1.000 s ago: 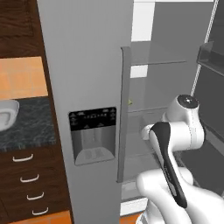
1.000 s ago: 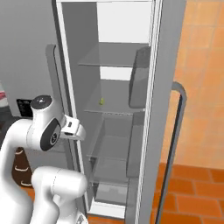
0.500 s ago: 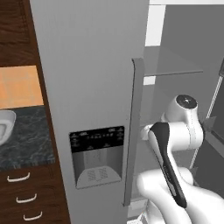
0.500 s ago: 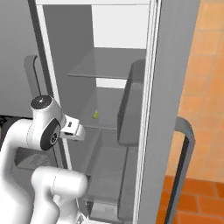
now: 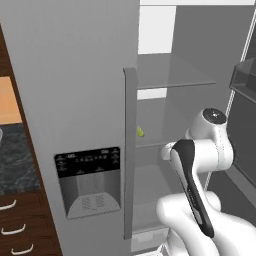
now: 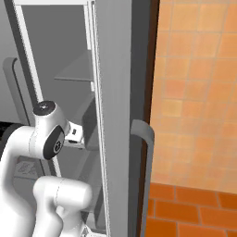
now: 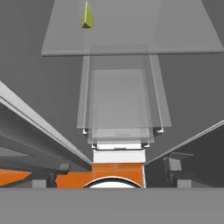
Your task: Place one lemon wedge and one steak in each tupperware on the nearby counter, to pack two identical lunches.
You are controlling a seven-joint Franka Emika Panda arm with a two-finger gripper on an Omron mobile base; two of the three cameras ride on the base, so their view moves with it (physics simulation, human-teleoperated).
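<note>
Floor (image 6: 185, 213): orange-red square tiles, dark grout, at 5 o'clock in the right base view. Wall (image 6: 194, 69) above it has the same tile in a paler orange, matte.

Claw (image 7: 116, 167): tips sit far apart at the bottom of the hand view, wide open, nothing between them. It points into the open fridge (image 5: 75, 75).

Fridge: flat grey slab fronts, smooth. The closed door has a black dispenser (image 5: 90, 182) at 7 o'clock in the left base view, with a recessed grey bay under a glossy panel. Handle (image 5: 130, 150) is a straight vertical grey bar just right of it. The open door (image 6: 115, 92) is seen edge-on in the right base view, with a rounded loop grip (image 6: 144, 152) at 4 o'clock.

Counter (image 5: 15, 160): black-grey marbled stone at 9 o'clock in the left base view. Dark wood drawers (image 5: 20, 225) sit under it, with curved silver pulls.

Inside, clear rectangular bin (image 7: 118, 105) is at centre of the hand view, translucent, nested edges.

Beyond it is a glass shelf (image 7: 131, 30), a thin flat pane at 12 o'clock.

Lemon wedge (image 7: 87, 16): small, yellow-green, pointed, on that shelf at 11 o'clock, well apart from the claw. The left base view also shows it (image 5: 140, 131), just right of the handle.
</note>
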